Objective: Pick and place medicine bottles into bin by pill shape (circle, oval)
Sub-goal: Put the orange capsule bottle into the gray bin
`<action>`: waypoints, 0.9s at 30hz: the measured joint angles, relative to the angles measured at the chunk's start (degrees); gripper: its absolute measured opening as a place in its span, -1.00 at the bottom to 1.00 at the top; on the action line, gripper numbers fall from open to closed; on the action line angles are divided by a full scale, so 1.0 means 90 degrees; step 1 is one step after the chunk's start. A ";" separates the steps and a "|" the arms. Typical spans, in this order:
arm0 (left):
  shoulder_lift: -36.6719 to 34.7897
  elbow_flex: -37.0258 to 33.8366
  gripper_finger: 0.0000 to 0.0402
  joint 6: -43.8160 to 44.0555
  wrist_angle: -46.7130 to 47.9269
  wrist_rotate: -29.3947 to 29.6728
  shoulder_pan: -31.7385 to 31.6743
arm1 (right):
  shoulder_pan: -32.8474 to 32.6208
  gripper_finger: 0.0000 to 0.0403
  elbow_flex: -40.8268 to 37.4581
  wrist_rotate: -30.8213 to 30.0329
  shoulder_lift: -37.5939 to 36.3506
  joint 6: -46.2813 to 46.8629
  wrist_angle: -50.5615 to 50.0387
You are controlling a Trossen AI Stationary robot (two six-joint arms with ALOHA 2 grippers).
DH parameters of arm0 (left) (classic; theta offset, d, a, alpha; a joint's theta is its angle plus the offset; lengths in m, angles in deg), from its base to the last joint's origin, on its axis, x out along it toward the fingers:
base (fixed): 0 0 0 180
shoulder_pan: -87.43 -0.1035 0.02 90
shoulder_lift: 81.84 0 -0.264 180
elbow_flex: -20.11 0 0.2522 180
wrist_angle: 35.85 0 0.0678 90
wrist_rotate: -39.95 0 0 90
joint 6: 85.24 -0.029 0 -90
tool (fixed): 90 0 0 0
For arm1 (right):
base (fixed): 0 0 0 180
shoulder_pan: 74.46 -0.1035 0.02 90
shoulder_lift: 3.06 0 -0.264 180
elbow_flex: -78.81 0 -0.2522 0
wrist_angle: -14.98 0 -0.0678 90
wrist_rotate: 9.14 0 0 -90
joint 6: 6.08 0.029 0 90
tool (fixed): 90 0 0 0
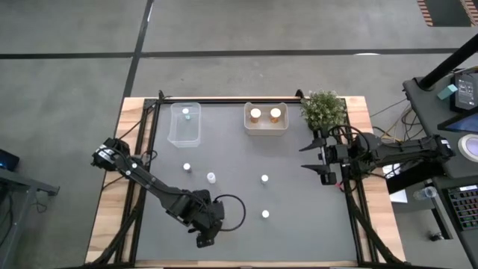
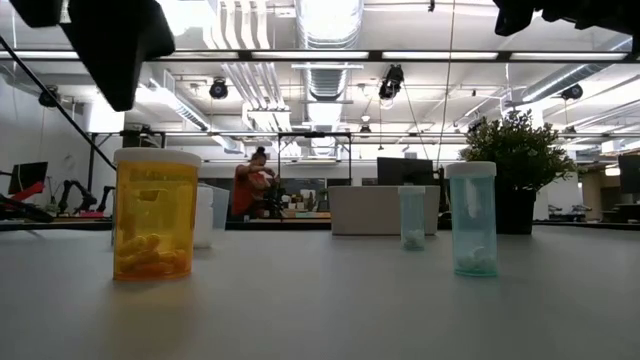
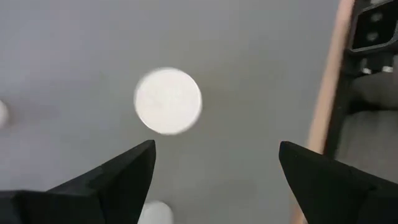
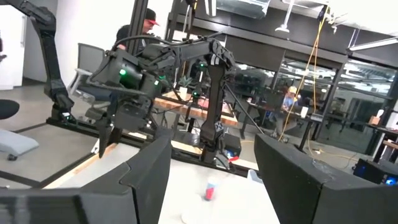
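Green potted plant beside the open right gripper

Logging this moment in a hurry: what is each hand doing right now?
Left hand: open, empty, above a white-capped bottle on the table.
Right hand: open, empty, waiting at the table's right edge.
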 joint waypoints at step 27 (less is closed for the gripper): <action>0.0415 -0.0182 0.63 -0.0310 -0.0353 0.0780 -0.0005 | 0.0000 0.11 -0.0002 -0.0216 0.0002 -0.0053 -0.0141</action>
